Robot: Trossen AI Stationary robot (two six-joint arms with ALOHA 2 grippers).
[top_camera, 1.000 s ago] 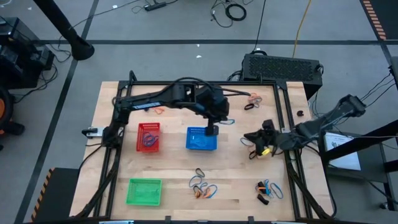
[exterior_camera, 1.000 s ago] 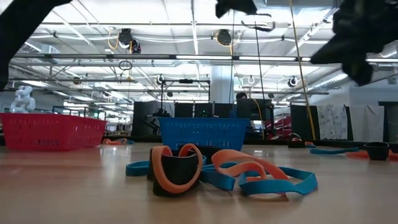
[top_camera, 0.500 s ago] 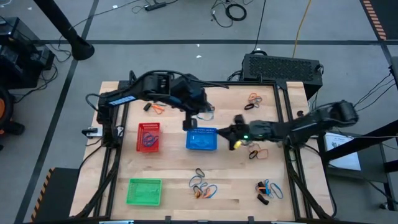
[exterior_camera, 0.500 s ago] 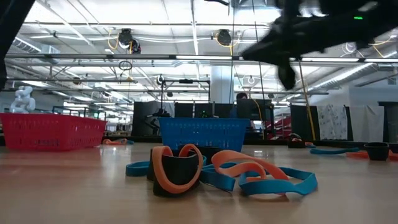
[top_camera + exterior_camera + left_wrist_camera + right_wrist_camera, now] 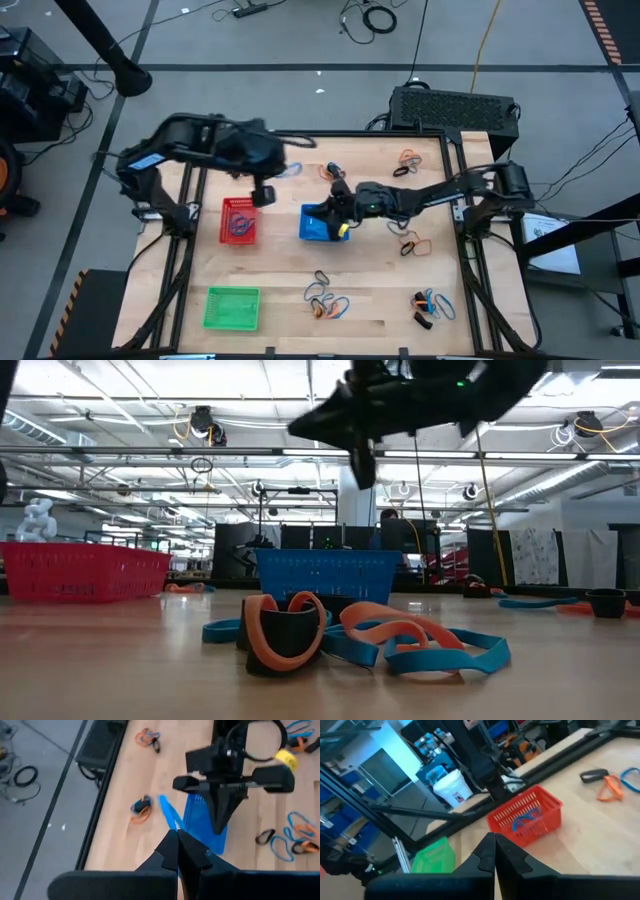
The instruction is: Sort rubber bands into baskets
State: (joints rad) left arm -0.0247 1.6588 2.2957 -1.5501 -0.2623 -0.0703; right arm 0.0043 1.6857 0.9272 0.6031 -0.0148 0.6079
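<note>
Grey floor [image 5: 300, 40], cables; ceiling strip lights [image 5: 250, 452] overhead.

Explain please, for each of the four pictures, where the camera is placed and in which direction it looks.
High view: above the table, straight down; both arms show, right gripper over the blue basket.
Low view: at table height, looking level across; an arm overhead, rubber bands close.
Left wrist view: on the left arm, past its shut left gripper, toward the right arm.
Right wrist view: on the right arm, toward the red basket and green basket.
Shared: the blue basket shows in the high, low and left wrist views.
</note>
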